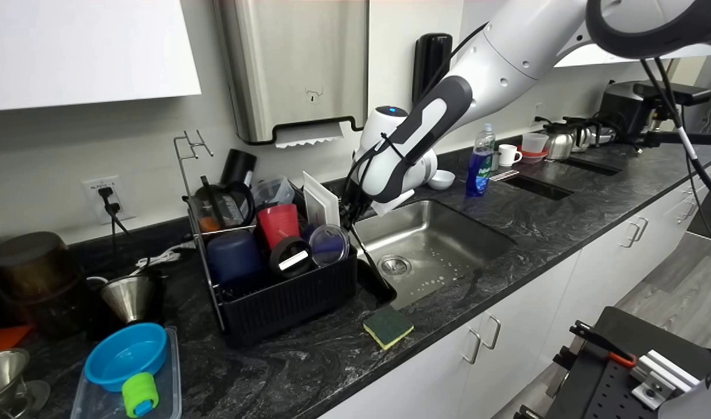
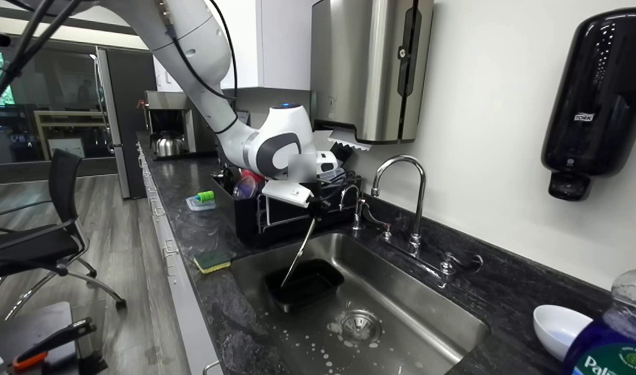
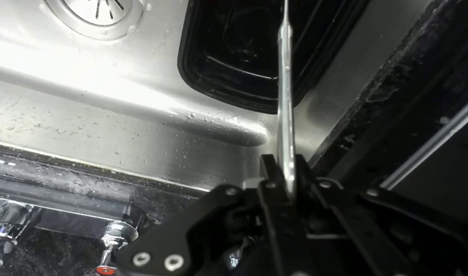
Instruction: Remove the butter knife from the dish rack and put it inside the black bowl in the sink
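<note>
While we hold the butter knife by its handle, its tip sits over or inside the black bowl

Our gripper is clamped on the knife, jaws pressed to the handle from both sides; the blade runs off to 12 o'clock in the wrist view. We read the handle-end hold as deliberate: blade goes in first, jaws have room above the rim.

In an exterior view the knife slants, tip toward 7 o'clock and within the bowl's outline. We can't tell if it touches the bottom. The slant probably lets us aim the tip in from the rack side.

Bowl is in the sink, drain at its 4 o'clock, dish rack at about 12. Having the rack just beside that end makes for a short carry, likely why the bowl is parked there, off the drain. A sponge is on the counter at 9 o'clock, out of our way.

Knife reads as clear of the rack, so we'd call this the placing step, nearly done. Next we'd lower until the tip seats, then ease the jaws apart. Risk: let go too high and the handle may swing across the rim.
</note>
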Robot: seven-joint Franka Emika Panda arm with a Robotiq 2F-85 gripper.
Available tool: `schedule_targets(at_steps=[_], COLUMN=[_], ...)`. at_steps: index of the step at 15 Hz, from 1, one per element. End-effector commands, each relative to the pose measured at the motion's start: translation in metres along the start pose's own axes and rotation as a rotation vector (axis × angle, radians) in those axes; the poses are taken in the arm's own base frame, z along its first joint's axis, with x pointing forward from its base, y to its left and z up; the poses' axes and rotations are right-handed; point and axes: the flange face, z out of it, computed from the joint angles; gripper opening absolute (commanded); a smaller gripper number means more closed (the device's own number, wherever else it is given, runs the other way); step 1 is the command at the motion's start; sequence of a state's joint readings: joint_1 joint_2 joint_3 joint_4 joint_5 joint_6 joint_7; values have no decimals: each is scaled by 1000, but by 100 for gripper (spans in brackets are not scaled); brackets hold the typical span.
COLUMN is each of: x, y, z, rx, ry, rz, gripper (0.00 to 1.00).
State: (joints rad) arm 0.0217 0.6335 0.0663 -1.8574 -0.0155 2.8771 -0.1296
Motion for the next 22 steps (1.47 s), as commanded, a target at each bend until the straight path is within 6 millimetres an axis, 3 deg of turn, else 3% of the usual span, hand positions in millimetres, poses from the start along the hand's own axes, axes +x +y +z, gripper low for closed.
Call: schedule_targets(at_steps=[1,11,22], x=[1,-12,-17], y=[5,19,23], z=[9,32,41], rx=[28,73,105], ry=[17,0,-11], rz=[57,133,160], gripper=[3,3,3])
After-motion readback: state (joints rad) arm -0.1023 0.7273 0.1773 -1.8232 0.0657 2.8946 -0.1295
